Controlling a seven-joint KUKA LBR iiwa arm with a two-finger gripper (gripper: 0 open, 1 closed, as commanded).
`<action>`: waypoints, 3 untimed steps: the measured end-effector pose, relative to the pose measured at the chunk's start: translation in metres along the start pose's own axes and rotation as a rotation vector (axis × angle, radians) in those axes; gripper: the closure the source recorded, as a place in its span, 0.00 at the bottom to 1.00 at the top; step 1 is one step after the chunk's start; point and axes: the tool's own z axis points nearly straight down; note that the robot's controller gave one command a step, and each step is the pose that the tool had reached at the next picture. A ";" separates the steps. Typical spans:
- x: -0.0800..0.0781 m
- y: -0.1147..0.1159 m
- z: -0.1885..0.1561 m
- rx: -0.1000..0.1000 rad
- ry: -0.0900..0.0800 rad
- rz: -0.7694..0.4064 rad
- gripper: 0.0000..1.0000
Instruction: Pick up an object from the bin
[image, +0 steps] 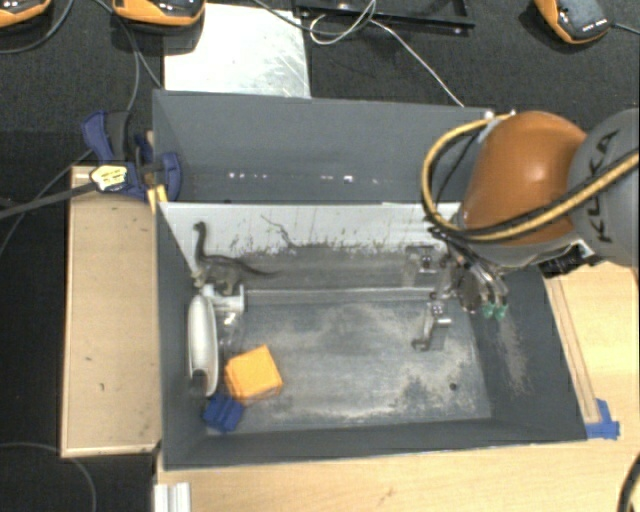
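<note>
My gripper (428, 338) hangs low over the bare floor in the right half of the bin, with no loose thing under it or close by. The nearest loose things lie far to its left: an orange block (252, 373) near the front left, and a small blue piece (222, 413) just in front of that block in the corner.
A long white thing (203, 342) lies along the left wall. A grey toy dinosaur (218, 266) stands at the back left corner. The arm with its orange cover and cables comes in over the bin's right wall.
</note>
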 end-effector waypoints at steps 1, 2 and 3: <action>-0.002 0.000 -0.005 0.000 -0.009 0.000 0.00; 0.044 0.031 0.020 0.000 -0.004 0.203 0.00; 0.032 0.052 -0.017 0.001 -0.009 -0.047 0.00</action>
